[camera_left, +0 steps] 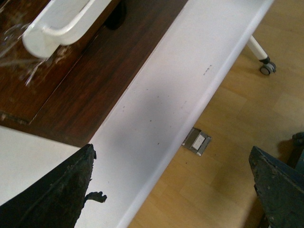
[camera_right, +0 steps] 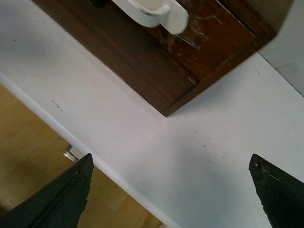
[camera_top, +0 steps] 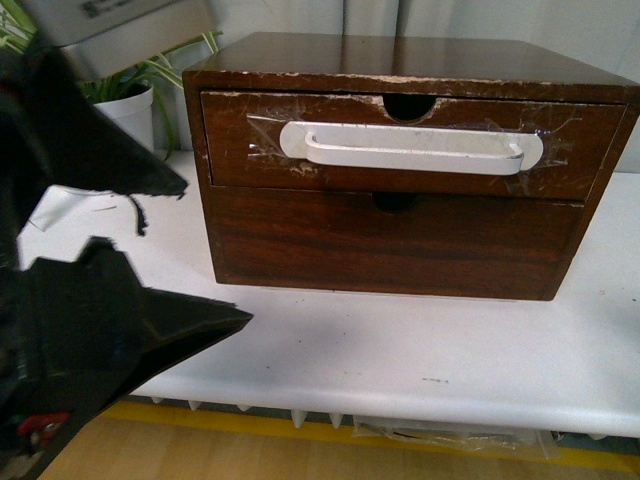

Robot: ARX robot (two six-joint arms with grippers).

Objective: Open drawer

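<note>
The drawer point(camera_top: 250, 165) is the upper one of a dark brown wooden chest on the white table. It is closed, with a long white handle point(camera_top: 412, 147) taped on and a half-round notch point(camera_top: 410, 105) in its chipped upper edge. The handle's end also shows in the left wrist view point(camera_left: 57, 26) and the right wrist view point(camera_right: 154, 12). My left gripper point(camera_top: 215, 255) is open and empty, at the table's front left, apart from the chest; it also shows in its wrist view point(camera_left: 173, 185). My right gripper point(camera_right: 171, 187) is open and empty above the table's front edge.
A plain handle-less lower drawer point(camera_top: 390, 240) sits below. A white pot with a green plant point(camera_top: 135, 105) stands behind at the left. The white table point(camera_top: 420, 350) ends in a front edge over wooden floor point(camera_top: 250, 455). A table caster point(camera_left: 266, 66) and a floor socket point(camera_left: 197, 141) show below.
</note>
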